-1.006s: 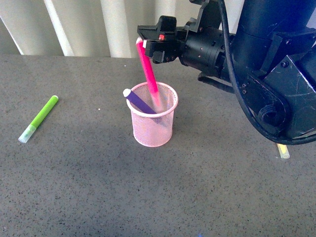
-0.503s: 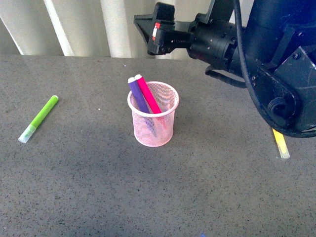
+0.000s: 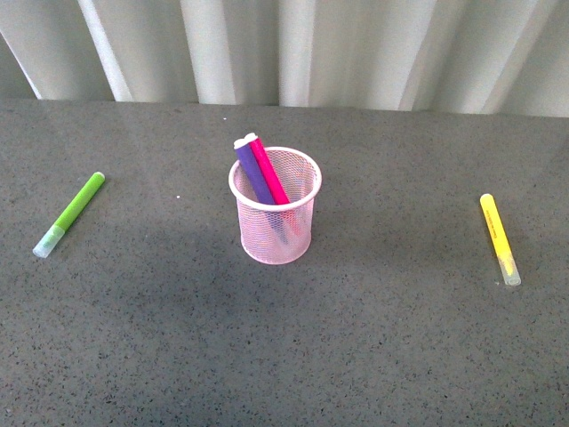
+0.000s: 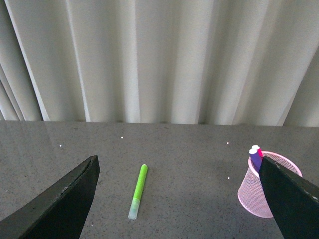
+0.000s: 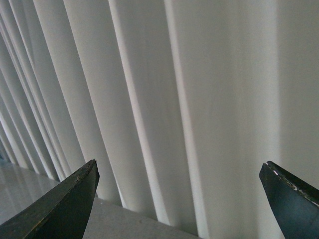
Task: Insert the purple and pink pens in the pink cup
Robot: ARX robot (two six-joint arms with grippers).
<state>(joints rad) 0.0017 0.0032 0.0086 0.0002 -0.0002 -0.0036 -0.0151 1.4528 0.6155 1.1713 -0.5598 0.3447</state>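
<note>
The pink cup [image 3: 276,206] stands upright in the middle of the grey table. The purple pen [image 3: 252,171] and the pink pen [image 3: 267,173] both stand inside it, leaning to the left rim, tops sticking out. Neither arm shows in the front view. In the left wrist view my left gripper [image 4: 180,199] is open and empty, well back from the table's things; the cup [image 4: 256,191] with both pen tops [image 4: 255,152] shows beside one finger. My right gripper [image 5: 179,199] is open and empty, facing only the white curtain.
A lime green marker [image 3: 70,213] lies at the left of the table; it also shows in the left wrist view [image 4: 138,191]. A yellow marker [image 3: 499,237] lies at the right. A pleated white curtain [image 3: 293,49] hangs behind the table's far edge.
The right arm let go of the pink pen, which dropped into the cup beside the purple one. The arm then lifted away and left the front view, uncovering the yellow marker.
</note>
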